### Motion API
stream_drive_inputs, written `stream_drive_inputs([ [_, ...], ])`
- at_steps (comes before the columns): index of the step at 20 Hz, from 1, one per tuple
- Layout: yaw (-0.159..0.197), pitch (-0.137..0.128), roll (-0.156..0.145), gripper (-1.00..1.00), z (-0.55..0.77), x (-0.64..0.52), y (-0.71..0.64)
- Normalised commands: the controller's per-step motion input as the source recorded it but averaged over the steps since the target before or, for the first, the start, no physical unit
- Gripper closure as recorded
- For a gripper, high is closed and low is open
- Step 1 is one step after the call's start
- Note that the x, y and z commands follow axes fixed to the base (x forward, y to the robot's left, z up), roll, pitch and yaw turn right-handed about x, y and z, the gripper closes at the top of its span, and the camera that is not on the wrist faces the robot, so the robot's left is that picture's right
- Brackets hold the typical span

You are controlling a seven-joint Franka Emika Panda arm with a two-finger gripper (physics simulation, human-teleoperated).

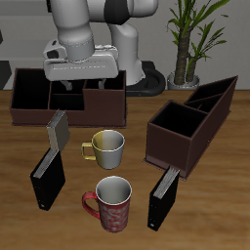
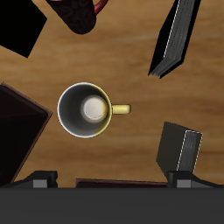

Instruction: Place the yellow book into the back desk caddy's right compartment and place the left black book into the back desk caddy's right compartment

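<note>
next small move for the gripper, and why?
Probably shift the gripper sideways until it hangs over the yellow book, then descend. It is above the back desk caddy, holding nothing, while the book stands upright off to one side and both books are outside the back desk caddy.

bare wood around yellow book [image 1: 58,128], steel mug [image 1: 105,146] close beside, black book [image 1: 47,178] near

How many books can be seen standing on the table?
3: a thin yellowish-grey book before the long low dark-brown caddy; two black hardcover books nearer the table's front edge, flanking the red patterned mug.
</note>
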Motion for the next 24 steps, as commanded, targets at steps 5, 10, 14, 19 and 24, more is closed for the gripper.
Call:
stream_drive_inputs([
  [5,0.011,-0.091,-0.030,-1.00,-0.22,-0.22,-0.81],
  [10,-0.033,-0.043,-0.053,-1.00,-0.30,-0.21,-0.67],
  [14,-0.016,-0.025,-0.105,-1.00,-0.36,-0.09,-0.45],
  [19,-0.006,-0.046,-0.070,-1.00,-0.38,-0.07,-0.14],
  [24,-0.040,-0.002,0.020,-1.00,-0.27,0.00,0.04],
])
